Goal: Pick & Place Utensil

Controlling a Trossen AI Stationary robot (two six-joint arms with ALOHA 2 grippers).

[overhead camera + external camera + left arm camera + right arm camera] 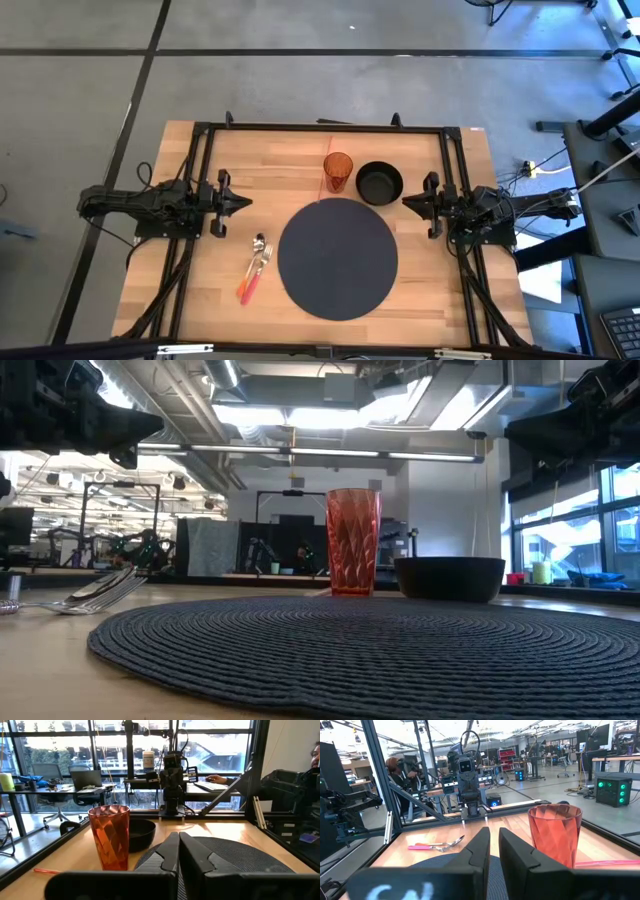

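Note:
A spoon with an orange handle and a fork [258, 262] with a pink handle lie side by side, flat on the wooden table just left of the round dark placemat [337, 257]. They also show in the low view [100, 592] and the right wrist view [437, 845]. My left gripper [250, 203] hovers shut above the table's left side, pointing right, a little beyond the utensils. My right gripper [403, 203] hovers slightly open at the right side, pointing left, near the black bowl. In their own wrist views, both grippers [179, 837] [494, 832] touch nothing.
An orange ribbed cup [338, 170] and a black bowl [379, 183] stand beyond the placemat's far edge, between the two grippers. A black frame [320, 128] runs around the table. There is bare wood around the utensils and near the left and near edges.

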